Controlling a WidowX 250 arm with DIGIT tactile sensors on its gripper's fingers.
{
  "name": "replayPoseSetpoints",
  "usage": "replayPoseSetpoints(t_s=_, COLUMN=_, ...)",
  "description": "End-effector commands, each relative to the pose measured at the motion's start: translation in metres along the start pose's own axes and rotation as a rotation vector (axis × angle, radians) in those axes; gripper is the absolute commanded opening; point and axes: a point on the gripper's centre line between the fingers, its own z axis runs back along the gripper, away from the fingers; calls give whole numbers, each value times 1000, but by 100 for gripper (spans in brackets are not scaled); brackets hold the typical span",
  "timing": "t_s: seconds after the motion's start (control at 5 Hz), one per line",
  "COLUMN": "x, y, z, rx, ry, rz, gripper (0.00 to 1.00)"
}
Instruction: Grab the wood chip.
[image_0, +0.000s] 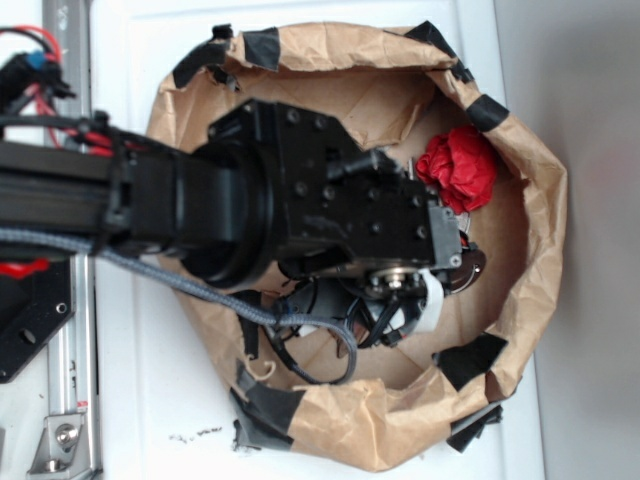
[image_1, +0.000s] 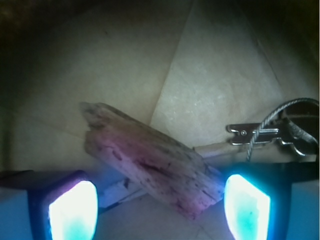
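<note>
Two glowing fingertips (image_1: 73, 210) frame the near edge of the wrist view; the tool (image_1: 160, 212) stands open, nothing clamped. Between them lies the chip (image_1: 150, 160), slanting from far left to near right across a pale stick (image_1: 215, 148), on the brown paper floor (image_1: 210, 80). It looks light, stiff, rough-grained, ragged at both ends, so likely grippy but splintery. Best hold, I judge: across the narrow width at mid-length. Far right, a metal clip (image_1: 250, 134) with wire. Outside view: arm (image_0: 300, 200) hides the chip inside the paper nest (image_0: 540, 200); red crumple (image_0: 458, 168) beyond.
</note>
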Motion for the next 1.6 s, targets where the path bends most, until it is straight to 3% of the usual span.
replayPoseSetpoints(t_s=0.0, x=26, y=0, z=-21, rx=40, ry=66, rz=107, gripper=100)
replayPoseSetpoints(t_s=0.2, x=32, y=2, z=-20, rx=12, ry=65, rz=278, gripper=100)
replayPoseSetpoints(t_s=0.6, x=32, y=2, z=-11, rx=32, ry=72, rz=417, gripper=100)
replayPoseSetpoints(t_s=1.0, x=38, y=-18, z=-28, rx=37, ry=54, rz=167, gripper=100)
replayPoseSetpoints(t_s=1.4, x=49, y=-29, z=-30, rx=25, ry=7, rz=113, gripper=100)
